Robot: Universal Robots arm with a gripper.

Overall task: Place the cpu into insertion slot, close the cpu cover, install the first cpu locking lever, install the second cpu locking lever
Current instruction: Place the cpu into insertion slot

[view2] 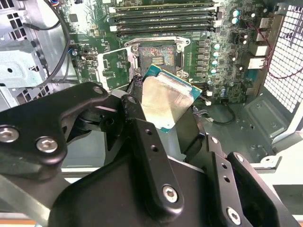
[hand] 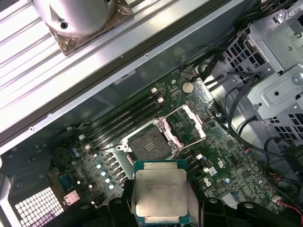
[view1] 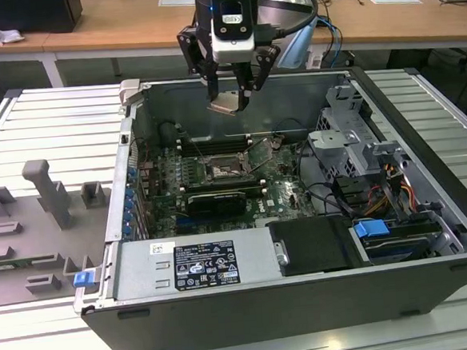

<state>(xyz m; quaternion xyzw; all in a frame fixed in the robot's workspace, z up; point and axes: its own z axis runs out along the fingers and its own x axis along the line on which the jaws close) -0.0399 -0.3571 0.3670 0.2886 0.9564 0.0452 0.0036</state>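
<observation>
My gripper (view1: 229,95) hangs above the open computer case, shut on the cpu (view1: 224,106), a pale silvery-beige square chip with a green edge. The chip is held tilted well above the motherboard, as both wrist views show: cpu (view2: 165,100), cpu (hand: 160,191), with my black fingers (view2: 142,137) along its sides. Below it lies the insertion slot (view1: 222,171), a dark square socket (hand: 149,147) with a metal rim, uncovered (view2: 158,56). The cpu cover (hand: 188,124), a thin metal frame with a window, stands swung open beside the socket (view2: 111,66).
Long memory slots (view2: 161,19) run behind the socket and a long black card (view1: 217,202) lies in front of it. A grey drive cage (view1: 351,139) with cables fills the exterior view's right. A labelled power supply (view1: 200,265) sits at the case front. Grey fixtures (view1: 47,204) stand outside on the left.
</observation>
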